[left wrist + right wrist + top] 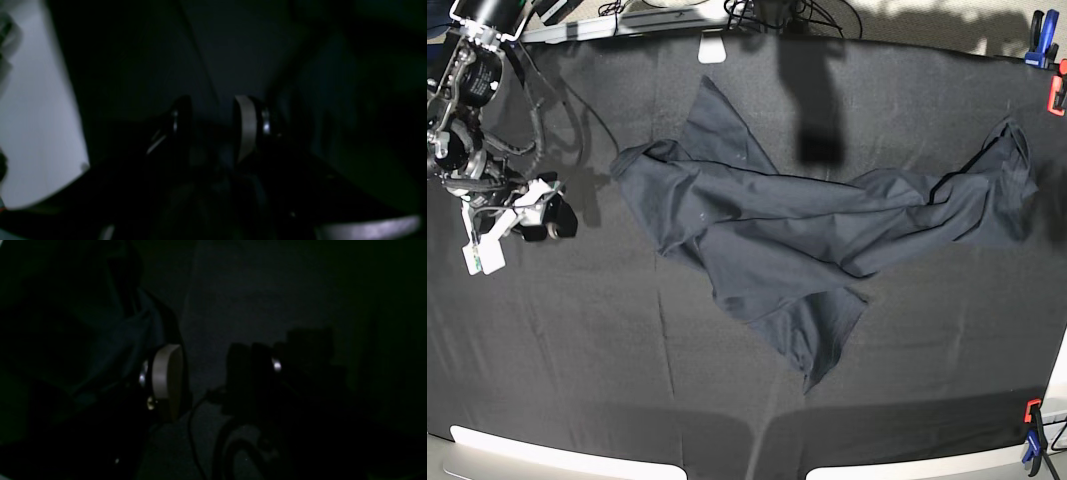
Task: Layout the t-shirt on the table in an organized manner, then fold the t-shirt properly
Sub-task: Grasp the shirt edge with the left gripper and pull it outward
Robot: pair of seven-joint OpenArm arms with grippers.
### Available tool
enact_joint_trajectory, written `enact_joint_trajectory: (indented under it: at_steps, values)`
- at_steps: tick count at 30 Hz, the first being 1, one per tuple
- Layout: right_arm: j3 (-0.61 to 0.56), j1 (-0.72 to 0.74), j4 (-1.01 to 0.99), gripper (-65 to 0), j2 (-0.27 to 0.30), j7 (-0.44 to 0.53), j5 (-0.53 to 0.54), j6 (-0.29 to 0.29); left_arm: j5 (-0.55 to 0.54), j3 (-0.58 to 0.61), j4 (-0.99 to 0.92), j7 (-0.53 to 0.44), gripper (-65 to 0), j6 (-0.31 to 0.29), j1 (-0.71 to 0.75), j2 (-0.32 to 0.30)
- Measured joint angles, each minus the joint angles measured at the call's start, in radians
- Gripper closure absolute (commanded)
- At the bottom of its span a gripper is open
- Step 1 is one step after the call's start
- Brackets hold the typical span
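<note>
Matte black creased cloth is seen covering the wide flat table (577, 380), with a pale rim along the near edge and orange-and-blue clamps (1033, 447) fixed at the corners on one side. Spread in a crumpled, twisted sprawl across the middle of this surface is the large dark navy short-sleeved t-shirt (807, 235), one portion bunched toward the far clamped corner and another portion trailing to a point toward the near edge. The right gripper (555, 218) is seen in the base view at the opposite side of the table, beside the shirt's end away from the clamps but apart from it; in the dim right wrist view its two fingers (168, 380) are shown standing well apart with nothing between them, dark navy folds lying just beside one finger. The left gripper (213, 126) is shown only in the dark, blurred left wrist view, where a gap is seen between its fingers (247, 128) and no cloth is seen pinched in it, dark fabric lying beyond.
</note>
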Motion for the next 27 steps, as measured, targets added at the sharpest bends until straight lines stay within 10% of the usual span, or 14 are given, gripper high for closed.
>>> enact_joint_trajectory:
  at_steps: [11, 27]
  values:
    - [0.0, 0.0, 0.0, -32.1, -0.004, 0.0, 0.047, 0.0, 0.251, 0.006, -0.254, -0.163, -19.0, 0.0, -0.076, 0.277]
    - [0.0, 0.0, 0.0, -32.1, -0.005, -0.001, 0.046, 0.0, 0.479, 0.001, -0.708, -0.233, -19.0, 0.003, -0.338, 0.3]
